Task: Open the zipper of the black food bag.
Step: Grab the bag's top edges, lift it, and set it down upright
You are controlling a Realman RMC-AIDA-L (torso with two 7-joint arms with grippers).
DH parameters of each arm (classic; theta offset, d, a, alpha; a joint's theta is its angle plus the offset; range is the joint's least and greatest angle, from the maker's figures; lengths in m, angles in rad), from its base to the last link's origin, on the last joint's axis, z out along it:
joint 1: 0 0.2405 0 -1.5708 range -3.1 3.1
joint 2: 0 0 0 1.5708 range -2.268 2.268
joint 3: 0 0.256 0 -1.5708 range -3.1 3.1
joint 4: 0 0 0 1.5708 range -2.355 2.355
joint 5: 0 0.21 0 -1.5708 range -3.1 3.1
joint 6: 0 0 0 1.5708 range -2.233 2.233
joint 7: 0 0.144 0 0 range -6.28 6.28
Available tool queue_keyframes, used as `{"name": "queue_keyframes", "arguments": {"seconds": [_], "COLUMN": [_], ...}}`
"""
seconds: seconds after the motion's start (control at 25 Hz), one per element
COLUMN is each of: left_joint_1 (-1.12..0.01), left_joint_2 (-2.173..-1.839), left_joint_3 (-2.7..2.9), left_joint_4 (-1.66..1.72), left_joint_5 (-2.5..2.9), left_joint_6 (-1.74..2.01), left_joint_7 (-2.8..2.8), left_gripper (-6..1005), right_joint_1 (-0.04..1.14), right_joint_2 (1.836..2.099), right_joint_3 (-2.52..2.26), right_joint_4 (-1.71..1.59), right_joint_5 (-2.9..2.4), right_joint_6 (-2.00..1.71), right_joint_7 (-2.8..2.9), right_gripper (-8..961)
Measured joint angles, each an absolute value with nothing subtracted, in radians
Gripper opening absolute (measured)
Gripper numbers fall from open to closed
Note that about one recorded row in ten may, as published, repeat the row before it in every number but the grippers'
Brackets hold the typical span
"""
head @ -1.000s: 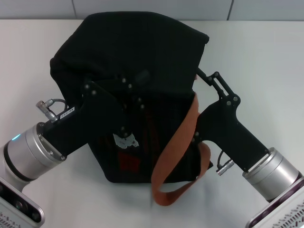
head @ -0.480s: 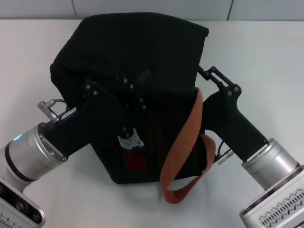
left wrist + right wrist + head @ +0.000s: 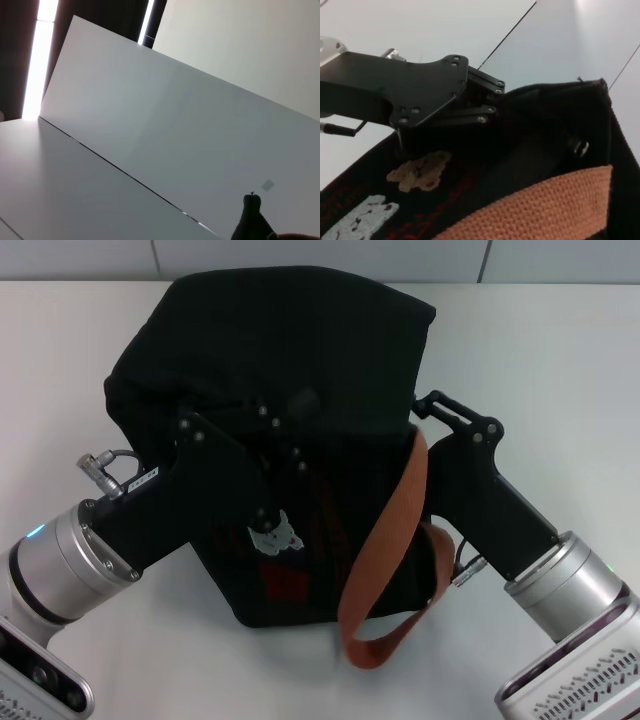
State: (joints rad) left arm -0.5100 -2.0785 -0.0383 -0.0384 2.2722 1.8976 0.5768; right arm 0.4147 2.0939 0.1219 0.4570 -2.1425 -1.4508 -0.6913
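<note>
A white tabletop (image 3: 560, 360) fills the head view, and the boxy black fabric food bag (image 3: 300, 350) with cartoon bear prints and red lettering sits at centre frame, slumped and rumpled. One orange-brown webbing handle (image 3: 385, 540) trails from centre toward the lower middle, ending in a loop off the bag's near edge. The left gripper (image 3: 285, 430) comes in from the lower left and lies over the bag's upper face at centre; its tips are lost against black fabric, but it is nearly closed and most likely pinches the fabric. The right gripper (image 3: 425, 405) comes in from the lower right and presses at the bag's right edge, right of centre; it is about half open and closing. In the right wrist view a small silver metal tab (image 3: 580, 147) shows at right of centre on a dark seam, probably the pull of the black zipper, though the track itself is hard to trace. Judged step: securing the bag and the pull before drawing it. To do it well, one gripper should pin the fabric taut near the seam while the other pulls straight along the track, keeping the handle clear.
</note>
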Motion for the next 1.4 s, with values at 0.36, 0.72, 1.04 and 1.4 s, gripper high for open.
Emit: {"name": "queue_keyframes", "arguments": {"seconds": [0.36,0.72,1.04,1.4], "left_joint_1": [-0.511,-0.510,-0.510,-0.511], "left_joint_2": [-2.079,-2.079,-2.079,-2.079], "left_joint_3": [-0.038,-0.038,-0.044,-0.047], "left_joint_4": [-0.038,-0.038,-0.038,-0.042], "left_joint_5": [2.272,2.272,2.273,2.267], "left_joint_6": [1.899,1.901,1.901,1.895], "left_joint_7": [0.577,0.577,0.577,0.566], "left_gripper": [86,86,86,86], "right_joint_1": [0.422,0.441,0.400,0.268], "right_joint_2": [2.094,2.094,2.094,2.094], "right_joint_3": [0.121,0.125,0.121,0.116], "right_joint_4": [0.457,0.457,0.463,0.442], "right_joint_5": [-2.145,-2.145,-2.141,-2.145], "right_joint_6": [-1.452,-1.440,-1.400,-1.342], "right_joint_7": [-0.692,-0.693,-0.715,-0.717], "right_gripper": [189,91,16,-2]}}
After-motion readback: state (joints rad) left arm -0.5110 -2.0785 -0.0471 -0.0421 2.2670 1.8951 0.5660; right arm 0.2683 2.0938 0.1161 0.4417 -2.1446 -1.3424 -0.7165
